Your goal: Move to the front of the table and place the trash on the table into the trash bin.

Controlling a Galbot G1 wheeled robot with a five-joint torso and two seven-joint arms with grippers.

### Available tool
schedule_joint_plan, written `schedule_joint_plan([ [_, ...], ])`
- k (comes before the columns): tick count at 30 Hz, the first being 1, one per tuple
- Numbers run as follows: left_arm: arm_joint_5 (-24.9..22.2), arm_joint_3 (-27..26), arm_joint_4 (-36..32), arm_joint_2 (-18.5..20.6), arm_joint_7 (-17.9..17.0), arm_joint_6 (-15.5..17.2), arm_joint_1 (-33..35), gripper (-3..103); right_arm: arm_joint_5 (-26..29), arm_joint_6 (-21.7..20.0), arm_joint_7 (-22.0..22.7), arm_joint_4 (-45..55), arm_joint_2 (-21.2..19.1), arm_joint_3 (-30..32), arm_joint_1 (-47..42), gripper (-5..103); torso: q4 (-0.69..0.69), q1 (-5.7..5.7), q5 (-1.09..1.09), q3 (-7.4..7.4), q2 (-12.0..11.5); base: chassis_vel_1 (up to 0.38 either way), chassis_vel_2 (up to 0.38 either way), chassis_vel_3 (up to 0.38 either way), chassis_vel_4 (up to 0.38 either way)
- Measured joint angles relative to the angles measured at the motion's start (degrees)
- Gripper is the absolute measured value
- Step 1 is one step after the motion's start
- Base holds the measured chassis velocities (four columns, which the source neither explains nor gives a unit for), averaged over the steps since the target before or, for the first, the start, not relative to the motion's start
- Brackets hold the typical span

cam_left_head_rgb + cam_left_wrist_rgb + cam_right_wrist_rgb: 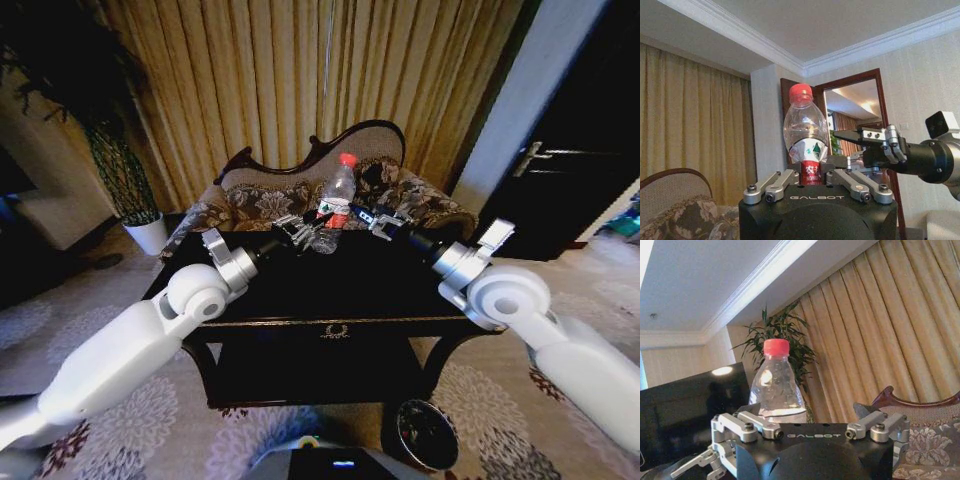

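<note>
Starting with the bottle (337, 200): held upright in the air, well above the table, red cap up, clear and looking empty. Not tipped, not on its side.

Pinched low down at the label by the left gripper (305, 233), coming in from the robot's left. Going by the left wrist view, closed in tight on both sides of the label with no gap visible, so probably a real grip and not just a hover. Makes sense to grab low, since that keeps a light bottle from swinging around.

Then over to the right gripper (372, 218), reaching in from the other side and parked just beside the bottle. Spread wide, holding nothing, with the bottle sitting off to one side of the opening in the right wrist view. Maybe lined up as backup, can't really say.

Down at floor level, tucked by the front right leg of the table: the trash bin (427, 432), dark inside, well apart from the bottle and much lower. Closer to the right arm than the left, which seems a bit awkward for the arm doing the holding.

Behind all that, just the floral sofa (270, 205) and the gold curtains (300, 70).
</note>
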Motion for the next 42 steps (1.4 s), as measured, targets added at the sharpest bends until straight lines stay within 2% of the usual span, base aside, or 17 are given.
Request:
schedule_joint_plan([
  [14, -0.2, 1.6, -1.3, -0.2, -0.3, 0.5, -1.0, 17, -0.3, 0.0, 0.1, 0.6, -0.3, 0.0, -0.1, 100, 0.0, 0.0, 0.0, 0.0, 0.0, 0.0, 0.0, 0.0, 0.0],
  [32, -0.7, 0.6, -3.4, 1.0, 0.0, 0.7, 0.5, 17, -0.4, 0.0, 0.1, 2.0, -0.9, 0.5, -0.4, 100, 0.0, -0.01, 0.0, 0.0, 0.0, 0.0, 0.0, 0.0, 0.0],
  [33, -0.7, 0.8, -3.4, 1.0, 0.1, 0.7, 0.5, 17, -0.4, 0.0, 0.1, 2.1, -1.0, 0.5, -0.4, 103, 0.0, -0.01, 0.0, 0.0, 0.0, 0.0, 0.0, 0.0, 0.0],
  [38, -0.8, 0.8, -3.4, 0.9, 0.2, 0.9, 0.7, 17, -0.7, 0.0, 0.1, 2.1, -1.1, 0.6, -0.8, 94, 0.0, 0.0, 0.0, 0.0, 0.0, 0.0, 0.0, 0.0, 0.0],
  [42, -0.8, 0.5, -3.9, 0.9, 0.6, 0.9, 1.7, 12, -1.5, 0.0, 0.2, 2.0, -1.1, 0.7, -1.3, 83, 0.0, -0.01, 0.0, 0.0, 0.0, 0.0, 0.0, 0.0, 0.0],
])
